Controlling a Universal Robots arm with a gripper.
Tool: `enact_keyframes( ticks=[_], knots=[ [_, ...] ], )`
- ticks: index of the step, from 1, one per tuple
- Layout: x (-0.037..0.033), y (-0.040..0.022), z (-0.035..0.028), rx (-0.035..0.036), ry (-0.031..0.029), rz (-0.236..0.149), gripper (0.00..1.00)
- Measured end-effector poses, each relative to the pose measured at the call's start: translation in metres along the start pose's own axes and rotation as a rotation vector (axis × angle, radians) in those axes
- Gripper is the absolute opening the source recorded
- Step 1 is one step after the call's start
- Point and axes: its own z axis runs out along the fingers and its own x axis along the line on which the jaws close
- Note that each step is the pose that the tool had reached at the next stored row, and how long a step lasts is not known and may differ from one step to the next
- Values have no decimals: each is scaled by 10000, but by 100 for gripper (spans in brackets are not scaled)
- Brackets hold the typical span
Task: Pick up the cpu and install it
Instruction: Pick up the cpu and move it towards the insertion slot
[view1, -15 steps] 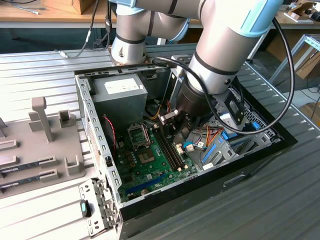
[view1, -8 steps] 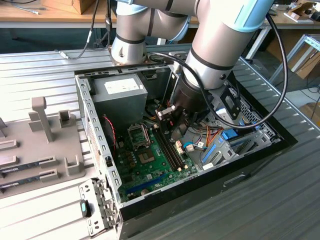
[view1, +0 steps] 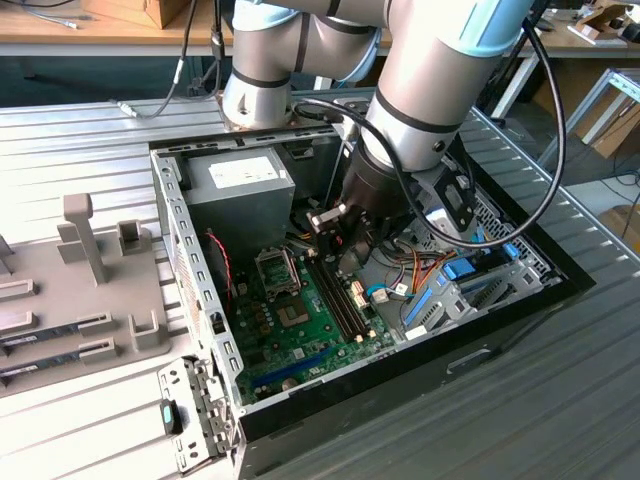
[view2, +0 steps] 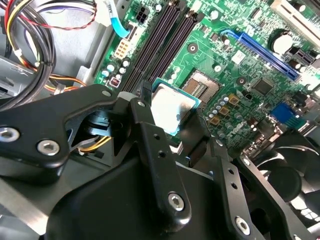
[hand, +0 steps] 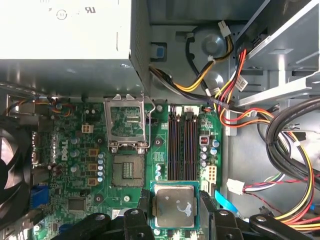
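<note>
cpu (hand: 174, 206) gripped by fingers (hand: 207, 203), over mobo (hand: 161, 145).

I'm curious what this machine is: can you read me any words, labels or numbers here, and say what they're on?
Nothing reads clearly enough to quote.
On the power supply label: print too blurred.
On the motherboard: white markings too small.
On the cpu, held in the gripper: smeared top, no legible text.

We reach our arm (view1: 440, 70) steeply downward, the wrist (view1: 375, 190) pointing toward the floor. Our gripper (hand: 175, 202) hangs low, its two black fingers (hand: 145, 204) clamped against opposite edges of the cpu (hand: 174, 212).
</note>
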Motion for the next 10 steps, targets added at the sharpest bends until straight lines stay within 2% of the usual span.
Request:
enact_keyframes(
  ticks=[10],
  knots=[
    [0, 36, 8, 0, -1, 0, 47]
  ],
)
